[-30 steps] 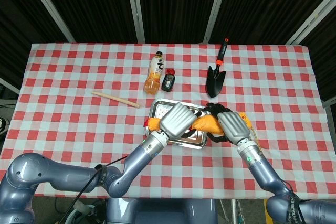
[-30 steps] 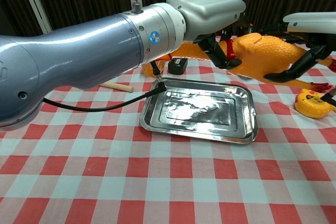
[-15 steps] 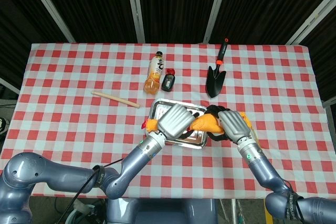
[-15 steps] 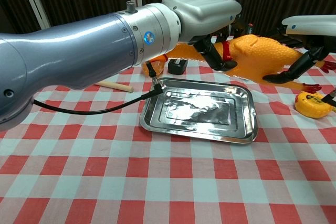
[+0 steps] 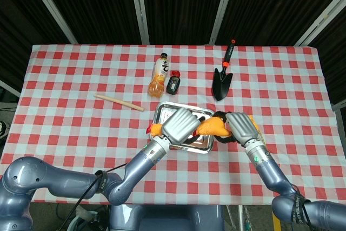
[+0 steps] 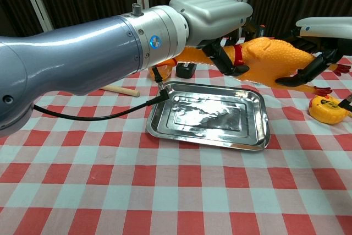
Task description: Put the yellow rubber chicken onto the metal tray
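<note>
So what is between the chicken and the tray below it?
Nothing. In the chest view the chicken, held by the left hand and right hand, hangs above the tray, whose bare floor shows.

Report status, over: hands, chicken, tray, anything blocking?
Left hand and right hand both hold the yellow rubber chicken. Chicken hangs above the metal tray, not touching. Tray bare, nothing in the way.

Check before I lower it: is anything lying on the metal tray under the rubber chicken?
Nothing visible. The metal tray looks bare, and the yellow rubber chicken hangs above it, held by the left hand and right hand.
</note>
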Controlling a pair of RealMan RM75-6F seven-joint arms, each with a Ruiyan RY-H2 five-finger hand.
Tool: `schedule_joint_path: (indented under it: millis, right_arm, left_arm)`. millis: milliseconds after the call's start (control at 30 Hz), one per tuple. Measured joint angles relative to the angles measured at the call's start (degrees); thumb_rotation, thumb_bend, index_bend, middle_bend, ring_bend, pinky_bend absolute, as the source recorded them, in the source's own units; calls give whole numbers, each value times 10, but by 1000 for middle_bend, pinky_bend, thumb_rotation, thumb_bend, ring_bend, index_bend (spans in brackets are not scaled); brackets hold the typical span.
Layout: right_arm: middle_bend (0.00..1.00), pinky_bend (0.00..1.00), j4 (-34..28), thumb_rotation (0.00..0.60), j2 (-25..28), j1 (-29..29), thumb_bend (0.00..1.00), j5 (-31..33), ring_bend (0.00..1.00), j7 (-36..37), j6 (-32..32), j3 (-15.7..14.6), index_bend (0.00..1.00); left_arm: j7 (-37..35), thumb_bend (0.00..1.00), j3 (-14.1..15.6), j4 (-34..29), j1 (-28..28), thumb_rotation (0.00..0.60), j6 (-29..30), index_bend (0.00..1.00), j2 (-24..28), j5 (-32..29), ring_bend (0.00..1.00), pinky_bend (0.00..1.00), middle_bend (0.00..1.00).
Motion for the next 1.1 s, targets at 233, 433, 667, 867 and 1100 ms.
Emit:
schedule_joint_path:
  millis: [233, 433, 667, 867, 1100]
  right_arm:
    - [802, 795, 7, 600, -6, 0, 440, 4, 790, -10, 12, 1, 990]
    - [942, 906, 8, 600, -10, -2, 488, 3, 921, -24, 28, -2, 1000]
    - [915, 872, 7, 600, -12, -11, 488, -8, 856, -17, 39, -2, 974]
    - [432, 475, 0, 600, 5, -14, 488, -27, 365, -1, 21, -8, 388]
    - [157, 238, -17, 600, 57, -8, 487, -47, 76, 36, -55, -17, 26]
  left_arm:
    - [-4, 555, 3, 6, 0, 600, -1, 546, -2, 5, 607, 752, 667]
    - [-6, 551, 5, 11, 0, 600, -3, 546, -3, 8, 607, 752, 667]
    - [-8, 551, 7, 13, 2, 600, -3, 546, -3, 10, 607, 752, 666]
    - [-7, 551, 8, 17, 3, 600, 0, 545, -2, 14, 607, 752, 666]
    - [-3, 551, 5, 25, 2, 600, 3, 544, -5, 14, 607, 752, 666]
